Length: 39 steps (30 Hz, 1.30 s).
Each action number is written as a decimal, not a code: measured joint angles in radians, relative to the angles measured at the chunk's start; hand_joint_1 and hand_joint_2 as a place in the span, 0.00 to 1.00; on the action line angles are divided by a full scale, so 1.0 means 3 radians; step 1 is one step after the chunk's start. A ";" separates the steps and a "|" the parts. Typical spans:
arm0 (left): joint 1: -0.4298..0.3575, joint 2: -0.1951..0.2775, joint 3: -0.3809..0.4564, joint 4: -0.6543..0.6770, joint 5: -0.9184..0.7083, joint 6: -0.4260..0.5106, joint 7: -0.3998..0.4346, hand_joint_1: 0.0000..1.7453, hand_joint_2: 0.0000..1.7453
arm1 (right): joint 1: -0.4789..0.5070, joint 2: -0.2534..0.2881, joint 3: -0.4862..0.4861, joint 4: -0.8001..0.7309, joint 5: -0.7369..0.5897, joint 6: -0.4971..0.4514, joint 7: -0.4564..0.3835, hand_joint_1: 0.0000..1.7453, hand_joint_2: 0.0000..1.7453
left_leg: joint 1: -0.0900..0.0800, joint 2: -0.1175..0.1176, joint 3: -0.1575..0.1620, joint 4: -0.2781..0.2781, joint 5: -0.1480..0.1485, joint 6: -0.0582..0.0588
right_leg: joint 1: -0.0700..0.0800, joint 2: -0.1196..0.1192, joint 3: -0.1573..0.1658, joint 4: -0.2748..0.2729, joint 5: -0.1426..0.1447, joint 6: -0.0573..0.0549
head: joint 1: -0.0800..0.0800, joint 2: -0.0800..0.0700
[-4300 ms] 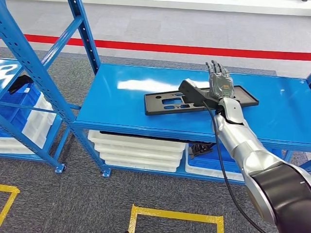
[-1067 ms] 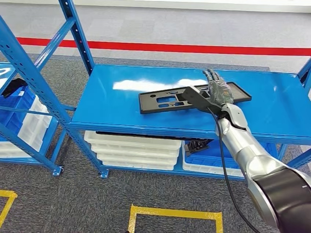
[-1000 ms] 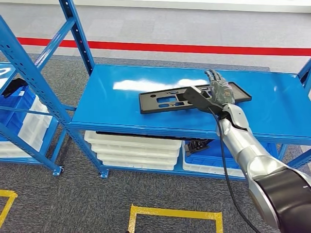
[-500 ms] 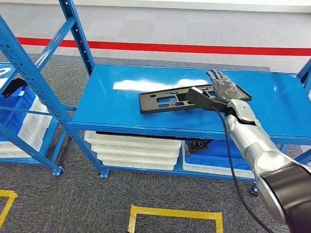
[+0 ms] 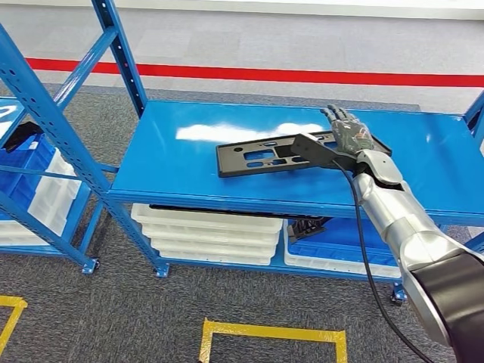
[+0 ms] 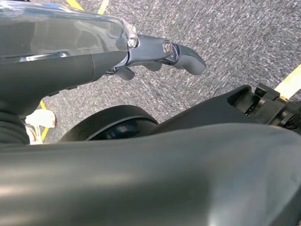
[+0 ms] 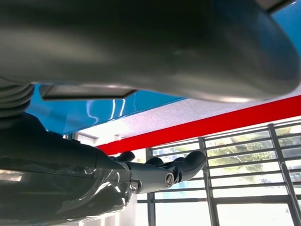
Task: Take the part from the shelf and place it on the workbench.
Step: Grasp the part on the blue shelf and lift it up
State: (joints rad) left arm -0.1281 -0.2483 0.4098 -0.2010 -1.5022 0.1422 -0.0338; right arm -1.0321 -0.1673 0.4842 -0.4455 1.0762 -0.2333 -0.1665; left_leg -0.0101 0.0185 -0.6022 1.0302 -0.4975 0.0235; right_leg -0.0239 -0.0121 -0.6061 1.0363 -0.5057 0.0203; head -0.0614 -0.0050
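The blue steel shelf (image 5: 188, 162) stretches ahead of and under the right hand (image 5: 350, 134). The flat black plastic part with cut-outs (image 5: 268, 157) lies on it, its far end beneath that hand, whose fingers reach out flat, holding nothing. Likely risk: a flat palm would only push the thin panel along the slick deck, not lift it. The left hand (image 6: 167, 54) hangs over grey carpet, fingers loosely extended.

Matt black plastic part (image 5: 268, 156), glossy blue painted-metal shelf (image 5: 188, 162), rough grey carpet (image 5: 114, 310)
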 joint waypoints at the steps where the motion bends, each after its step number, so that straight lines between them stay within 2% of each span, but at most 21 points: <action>1: 0.0000 0.0000 -0.0001 0.0000 0.0000 -0.0001 -0.0002 0.00 1.00 | 0.0001 -0.0005 0.0004 -0.0006 -0.0010 0.0006 -0.0009 0.00 0.00 | 0.0000 0.0000 0.0000 0.0000 0.0000 0.0000 | 0.0000 0.0000 0.0000 0.0000 0.0000 0.0000 | 0.0000 0.0000; 12: 0.0001 0.0000 -0.0016 0.0000 -0.0004 -0.0004 -0.0009 0.00 1.00 | 0.0021 -0.0048 0.0026 -0.0050 -0.0107 0.0023 -0.0053 0.00 0.00 | 0.0000 0.0000 0.0000 0.0000 0.0000 0.0000 | 0.0000 0.0000 0.0000 0.0000 0.0000 0.0000 | 0.0000 0.0000; 22: 0.0002 -0.0003 -0.0030 0.0000 -0.0011 -0.0012 -0.0008 0.00 1.00 | 0.0047 -0.0117 0.0137 -0.0100 -0.0031 -0.0126 0.0008 0.00 0.00 | 0.0000 0.0000 0.0000 0.0000 0.0000 0.0000 | 0.0000 0.0000 0.0000 0.0000 0.0000 0.0000 | 0.0000 0.0000; 28: 0.0001 -0.0004 -0.0046 0.0000 -0.0011 -0.0019 -0.0011 0.00 1.00 | 0.0065 -0.0157 0.0139 -0.0154 -0.0191 -0.0121 -0.0114 0.00 0.00 | 0.0000 0.0000 0.0000 0.0000 0.0000 0.0000 | 0.0000 0.0000 0.0000 0.0000 0.0000 0.0000 | 0.0000 0.0000; 39: 0.0000 -0.0007 -0.0055 0.0000 -0.0014 -0.0052 -0.0017 0.00 1.00 | 0.0086 -0.0206 0.0139 -0.0212 -0.0226 -0.0125 -0.0118 0.00 0.00 | 0.0000 0.0000 0.0000 0.0000 0.0000 0.0000 | 0.0000 0.0000 0.0000 0.0000 0.0000 0.0000 | 0.0000 0.0000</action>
State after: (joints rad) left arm -0.1281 -0.2504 0.3934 -0.2009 -1.5064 0.1267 -0.0389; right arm -1.0062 -0.2290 0.5259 -0.5090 1.0082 -0.2708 -0.2018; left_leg -0.0101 0.0185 -0.6022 1.0303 -0.4976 0.0236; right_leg -0.0240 -0.0121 -0.6061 1.0363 -0.5057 0.0203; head -0.0614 -0.0050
